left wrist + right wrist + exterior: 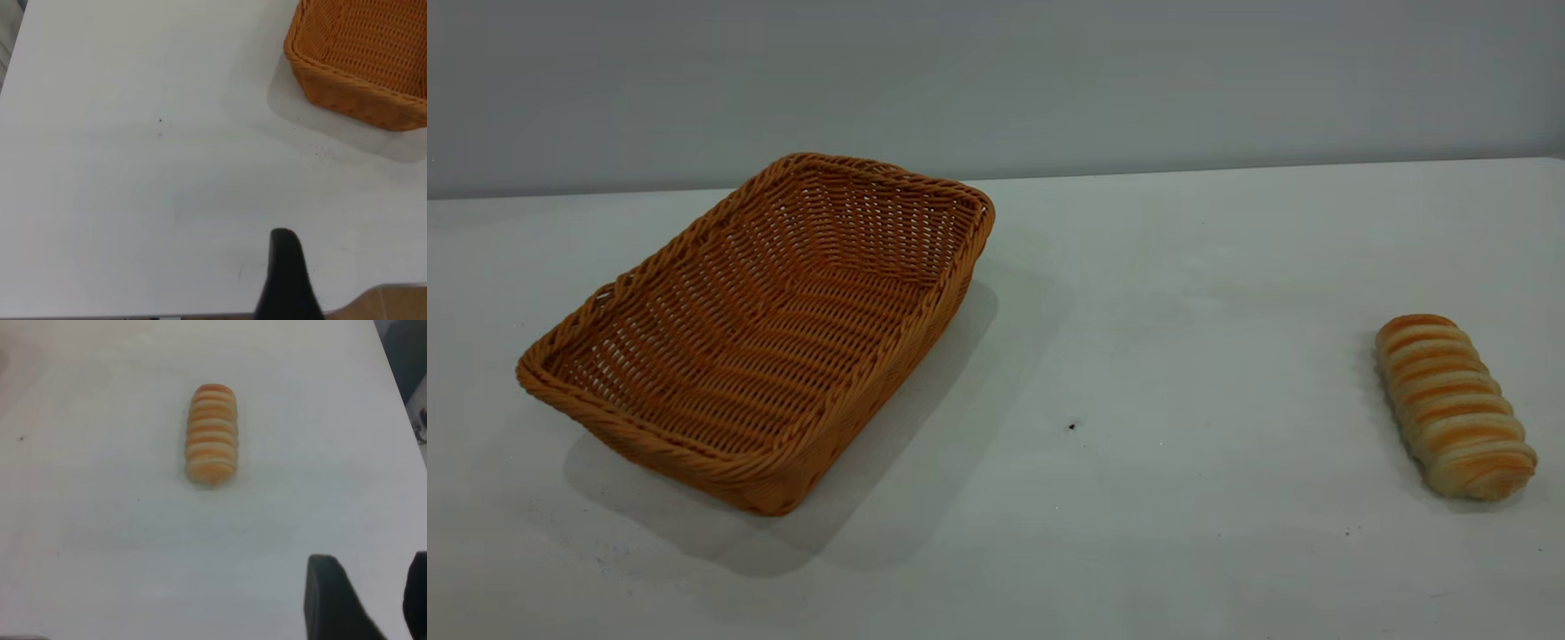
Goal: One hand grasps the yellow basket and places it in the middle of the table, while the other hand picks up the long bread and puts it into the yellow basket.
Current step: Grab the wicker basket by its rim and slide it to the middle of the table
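The yellow basket point(765, 329) is an orange-tan wicker tray standing empty on the left part of the white table point(1138, 356). Its corner shows in the left wrist view point(360, 60). The long bread point(1454, 404) lies on the table at the right; it also shows in the right wrist view point(212, 433). My left gripper point(357, 267) hovers over bare table near the table's edge, well short of the basket; one black finger point(287, 267) shows, with a wide gap beside it. My right gripper point(372, 563) is open and empty, well short of the bread. Neither gripper shows in the exterior view.
A grey wall point(996, 80) runs behind the table's far edge. A small dark speck point(1072, 427) marks the tabletop between basket and bread. A brown floor point(393, 303) shows past the table's edge in the left wrist view.
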